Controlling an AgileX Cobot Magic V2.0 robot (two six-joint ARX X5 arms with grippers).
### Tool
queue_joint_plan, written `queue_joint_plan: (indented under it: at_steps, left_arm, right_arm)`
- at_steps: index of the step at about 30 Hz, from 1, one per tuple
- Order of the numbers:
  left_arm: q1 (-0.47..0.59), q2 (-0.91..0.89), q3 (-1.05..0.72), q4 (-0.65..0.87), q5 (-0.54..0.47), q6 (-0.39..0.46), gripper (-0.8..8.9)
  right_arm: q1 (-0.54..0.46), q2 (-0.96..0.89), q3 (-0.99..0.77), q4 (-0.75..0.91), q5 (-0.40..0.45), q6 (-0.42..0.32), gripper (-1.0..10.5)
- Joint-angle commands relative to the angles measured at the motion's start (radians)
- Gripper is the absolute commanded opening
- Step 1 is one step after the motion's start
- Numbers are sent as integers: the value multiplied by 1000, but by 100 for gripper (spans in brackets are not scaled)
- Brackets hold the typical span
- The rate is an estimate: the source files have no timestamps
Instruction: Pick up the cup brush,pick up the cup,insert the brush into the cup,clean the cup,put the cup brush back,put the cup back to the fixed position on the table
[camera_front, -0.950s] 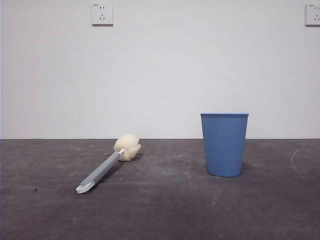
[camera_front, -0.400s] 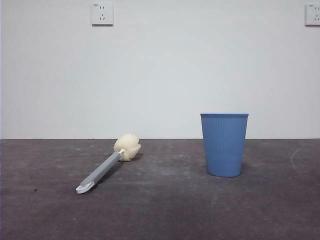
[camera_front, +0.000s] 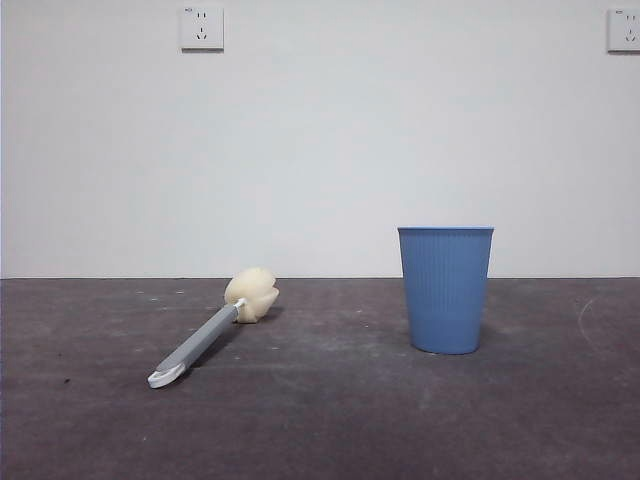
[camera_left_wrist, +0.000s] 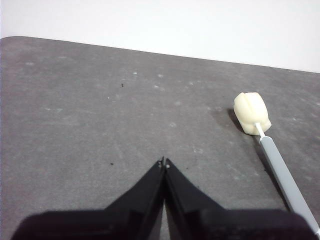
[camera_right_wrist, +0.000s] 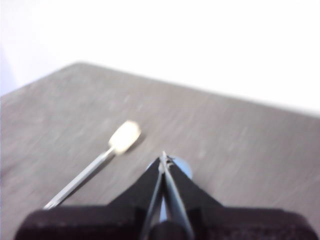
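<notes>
Your cup brush (camera_front: 208, 338) lies flat on the counter (camera_front: 320, 420), left of the upright cup (camera_front: 445, 290) and well apart from it, handle end nearer, so the handle is free to grasp. Your left claw (camera_left_wrist: 164, 162) is pinched closed and empty, the brush off to its side. Your right claw (camera_right_wrist: 164, 157) is likewise closed, raised short of the cup.

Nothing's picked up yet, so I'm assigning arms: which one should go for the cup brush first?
Left, probably. The left gripper, jaws shut, has the cup brush lying close beside it on the table. The right gripper, also shut, is raised short of the cup, so it suits that pickup.
</notes>
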Motion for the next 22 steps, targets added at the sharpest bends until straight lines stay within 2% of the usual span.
queue_joint_plan:
  at_steps: [1,10,19,22]
  left_arm:
    - [-2,-2,-13,3,8,-6,-1]
    - [-2,-2,-13,3,8,-6,-1]
    - [-2,-2,-13,3,8,-6,-1]
    - [-2,-2,-13,3,8,-6,-1]
  right_arm:
    - [-37,-50,-79,81,3,-80,2]
    - [-158,-243,-397,394,2,-85,2]
    - [-259,-408,-645,444,2,-76,2]
    - [-281,-460,-713,448,3,-39,2]
